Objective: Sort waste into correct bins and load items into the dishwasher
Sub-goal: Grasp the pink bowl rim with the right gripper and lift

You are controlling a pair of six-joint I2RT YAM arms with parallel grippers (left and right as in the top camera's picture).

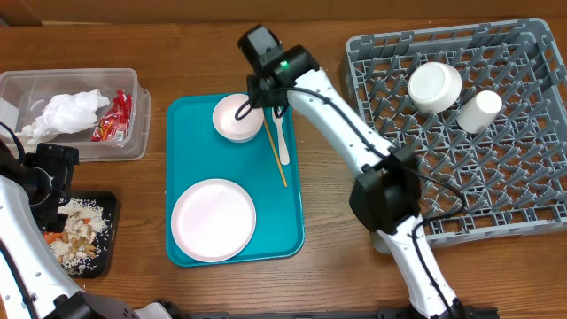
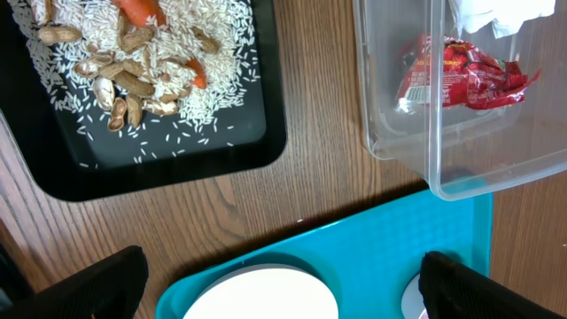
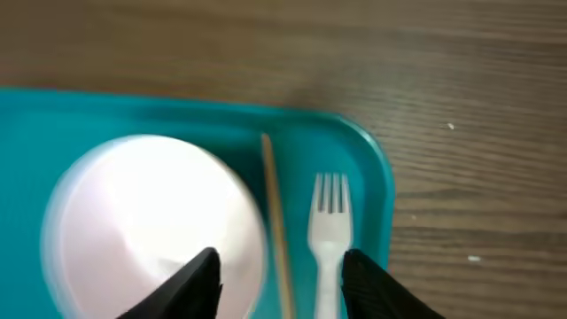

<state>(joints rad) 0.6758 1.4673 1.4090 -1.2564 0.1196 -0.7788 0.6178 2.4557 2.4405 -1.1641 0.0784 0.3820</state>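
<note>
A white plate (image 1: pixel 213 220) sits at the near end of the teal tray (image 1: pixel 279 221). At its far end a pinkish bowl (image 1: pixel 237 118), with chopstick (image 1: pixel 276 159) and fork (image 1: pixel 283 142) just right of it, lies under the right gripper (image 3: pixel 279 266), fingers parted. Left of the tray, the left gripper (image 2: pixel 283 275) hangs spread wide by the black tray (image 2: pixel 177 168) of rice (image 2: pixel 221 53). Farther back, the clear tub (image 1: pixel 27 89) holds napkins (image 1: pixel 66 113) and a red wrapper (image 1: pixel 113 120). Right of the tray stands the dish rack (image 1: pixel 496 177).

Bright, evenly lit, soft shadows only. Crisp overhead and at left wrist; motion-blurred at right wrist, smearing the bowl (image 3: pixel 133 221).
</note>
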